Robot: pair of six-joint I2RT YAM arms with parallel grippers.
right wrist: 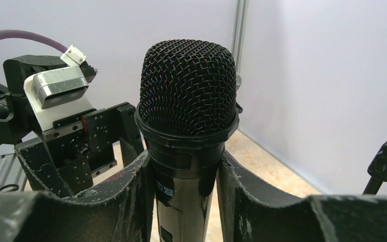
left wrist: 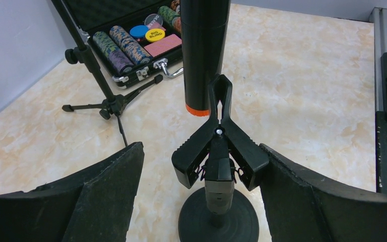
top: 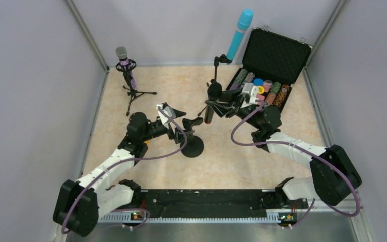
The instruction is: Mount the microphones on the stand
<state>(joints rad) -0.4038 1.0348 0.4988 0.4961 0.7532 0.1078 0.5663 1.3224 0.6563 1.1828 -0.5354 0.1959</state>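
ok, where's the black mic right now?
Mid-table in the top view: the black mic stands upright in the right gripper, its orange end beside the top of the clip stand, which the open left gripper straddles.

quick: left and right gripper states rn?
Left gripper: open, jaws either side of the stand clip, holding nothing.
Right gripper: closed on the black mic.
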